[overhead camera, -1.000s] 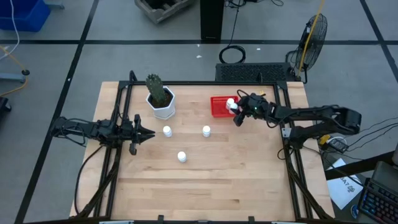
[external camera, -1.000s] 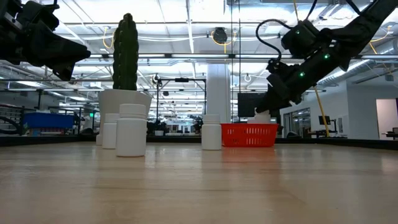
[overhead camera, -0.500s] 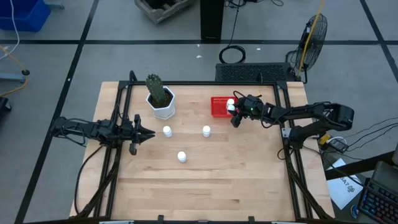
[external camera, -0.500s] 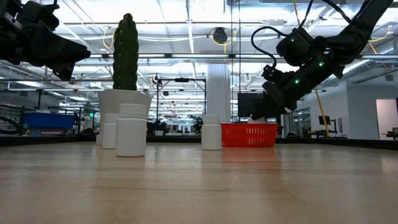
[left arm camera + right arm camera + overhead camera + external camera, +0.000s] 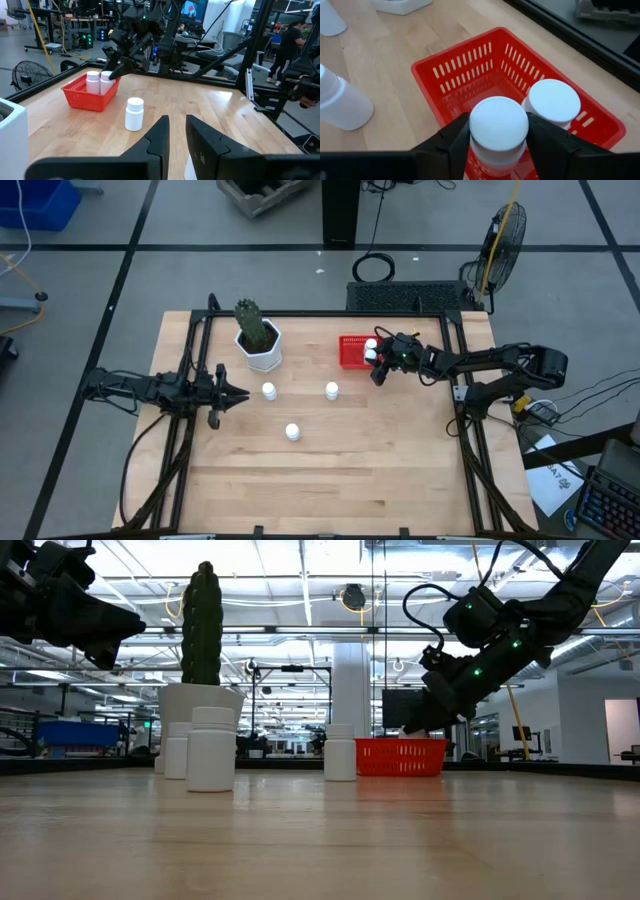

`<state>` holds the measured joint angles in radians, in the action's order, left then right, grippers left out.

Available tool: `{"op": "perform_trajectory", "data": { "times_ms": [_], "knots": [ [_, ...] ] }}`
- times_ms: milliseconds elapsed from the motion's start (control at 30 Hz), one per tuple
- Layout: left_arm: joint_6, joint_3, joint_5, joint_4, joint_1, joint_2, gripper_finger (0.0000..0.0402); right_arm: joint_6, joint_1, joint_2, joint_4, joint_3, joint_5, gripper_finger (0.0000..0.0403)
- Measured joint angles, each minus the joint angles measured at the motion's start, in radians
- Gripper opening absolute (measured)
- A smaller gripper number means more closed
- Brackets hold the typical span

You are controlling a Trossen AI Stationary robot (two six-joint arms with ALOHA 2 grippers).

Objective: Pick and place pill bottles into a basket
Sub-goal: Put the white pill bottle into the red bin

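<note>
The red basket [image 5: 351, 350] stands at the far right of the table and holds one white pill bottle [image 5: 553, 102]. My right gripper [image 5: 375, 363] is at the basket's right end, shut on a second pill bottle [image 5: 499, 124] whose lower part is inside the basket. Three more pill bottles stand upright on the table: one [image 5: 269, 390] in front of the plant pot, one [image 5: 331, 390] near the middle, and one [image 5: 292, 432] nearer to the front. My left gripper [image 5: 240, 393] waits, slightly open and empty, above the table's left side. My right gripper pinches the pill bottle between its two fingers [image 5: 456, 139], on the bottle's sides [image 5: 495, 152] just below the cap. The fingers come slanting down from the table's right side. The bottle is upright, its lower part inside the basket; whether its base rests there is hidden.
A white hexagonal pot with a green cactus [image 5: 259, 340] stands at the far left of the basket. A black frame [image 5: 320, 313] runs along the table's far, left and right sides. Bare wood lies across the near half of the table.
My right gripper has gone a little toward the table's left edge and down with the pill bottle, lowering it into the basket's right end beside the bottle there. It has kept still for the last half second.
</note>
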<state>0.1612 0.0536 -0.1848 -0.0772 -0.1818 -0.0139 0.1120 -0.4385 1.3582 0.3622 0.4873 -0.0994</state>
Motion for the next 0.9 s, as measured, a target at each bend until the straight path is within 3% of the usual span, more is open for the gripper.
{"op": "perform_trajectory", "data": {
  "times_ms": [900],
  "knots": [
    [0.000,0.000,0.000,0.000,0.000,0.000,0.0067,0.004,0.002,0.000,-0.016,-0.011,0.000,0.0212]
  ]
}}
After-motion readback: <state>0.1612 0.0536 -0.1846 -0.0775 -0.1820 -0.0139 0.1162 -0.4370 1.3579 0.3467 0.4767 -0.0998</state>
